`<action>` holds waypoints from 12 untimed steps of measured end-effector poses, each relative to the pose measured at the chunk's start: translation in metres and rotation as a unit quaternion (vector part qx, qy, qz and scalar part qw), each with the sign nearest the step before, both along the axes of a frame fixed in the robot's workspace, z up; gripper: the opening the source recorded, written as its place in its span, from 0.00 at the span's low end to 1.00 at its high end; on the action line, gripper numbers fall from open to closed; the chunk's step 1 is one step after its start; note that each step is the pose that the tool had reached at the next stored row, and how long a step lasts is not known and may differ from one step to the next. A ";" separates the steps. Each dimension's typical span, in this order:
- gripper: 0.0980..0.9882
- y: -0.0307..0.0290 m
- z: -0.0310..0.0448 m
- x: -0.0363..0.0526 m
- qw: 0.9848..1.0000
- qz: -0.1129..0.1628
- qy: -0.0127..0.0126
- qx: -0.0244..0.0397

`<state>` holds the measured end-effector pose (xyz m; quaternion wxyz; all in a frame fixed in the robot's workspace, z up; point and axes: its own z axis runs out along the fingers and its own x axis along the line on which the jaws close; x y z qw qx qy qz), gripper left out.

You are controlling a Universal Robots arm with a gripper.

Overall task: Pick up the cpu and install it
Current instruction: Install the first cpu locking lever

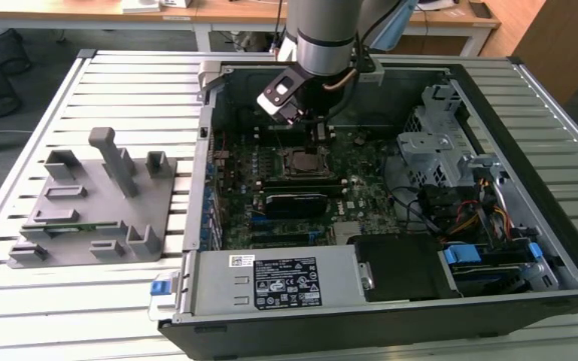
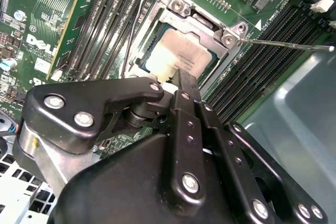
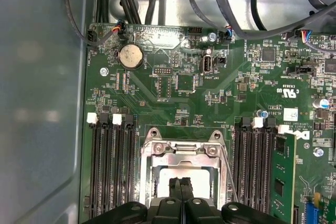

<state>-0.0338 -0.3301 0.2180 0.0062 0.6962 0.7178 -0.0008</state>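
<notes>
1 cpu (image 2: 182,56) lies in the socket (image 2: 180,7); jaws pressed together over its edge

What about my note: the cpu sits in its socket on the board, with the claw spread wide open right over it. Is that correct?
Not quite. The claw is shut, not wide open: the first wrist view shows its fingers pressed together. The rest holds: it is right over the cpu, which sits in its socket on the board.
</notes>
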 end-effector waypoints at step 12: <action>0.01 0.0000 0.0045 0.0000 1.000 0.000 0.000 -0.001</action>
